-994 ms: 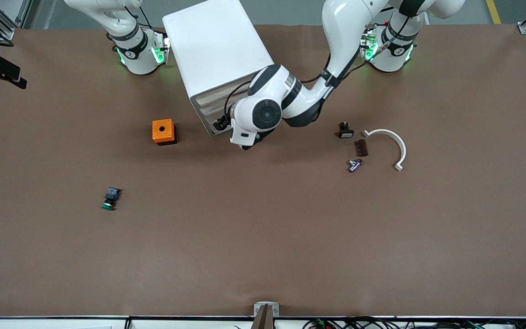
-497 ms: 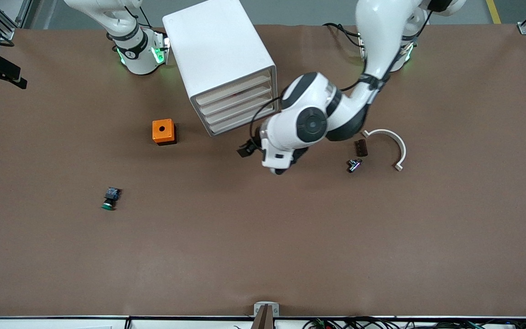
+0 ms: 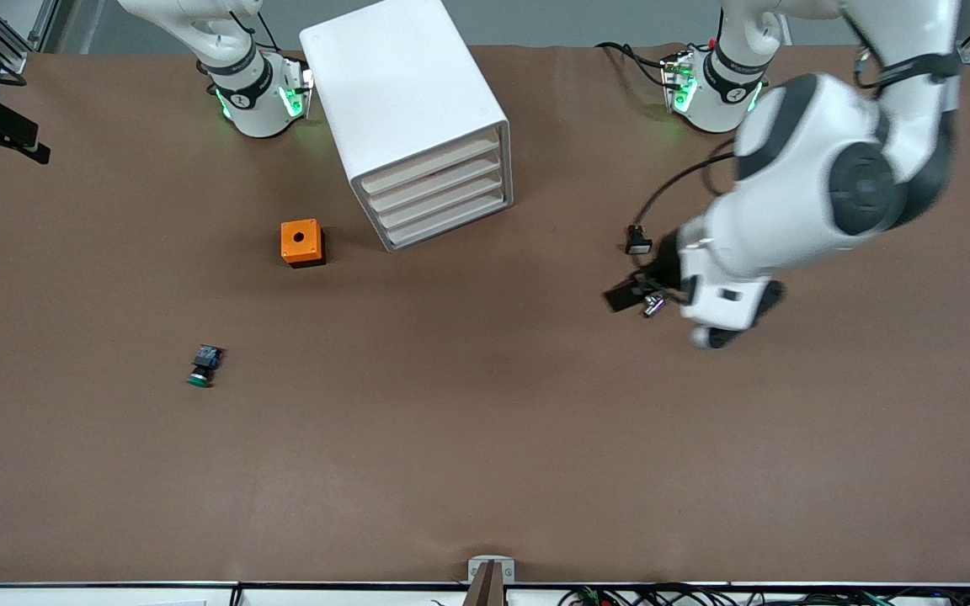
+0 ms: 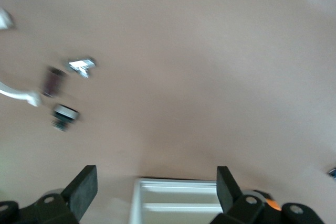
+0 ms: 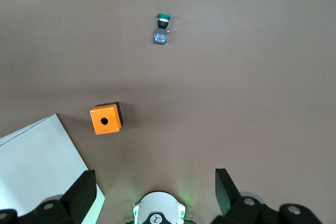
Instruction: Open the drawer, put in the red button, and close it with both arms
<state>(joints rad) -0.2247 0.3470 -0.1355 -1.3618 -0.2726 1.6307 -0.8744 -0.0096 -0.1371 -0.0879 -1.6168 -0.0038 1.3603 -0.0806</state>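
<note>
The large white four-drawer cabinet [image 3: 405, 109] is seen with its uppermost drawer [image 3: 429, 167] flush, front facing the left arm's end. The left gripper [image 3: 638, 290], fingers apart and empty, hangs over small parts. The right gripper [image 5: 155, 190], also spread, waits high. The red button is not visible.

The brown table [image 3: 485, 471] carries a white cabinet [image 3: 397, 93] with four drawers, standing near the arms' bases; an orange box [image 3: 301, 242] sits beside it, and a green button [image 3: 201, 367] lies nearer the front camera toward the right arm's end. Toward the left arm's end lie a small black part [image 3: 637, 242] and a metal piece [image 3: 652, 306], close together
</note>
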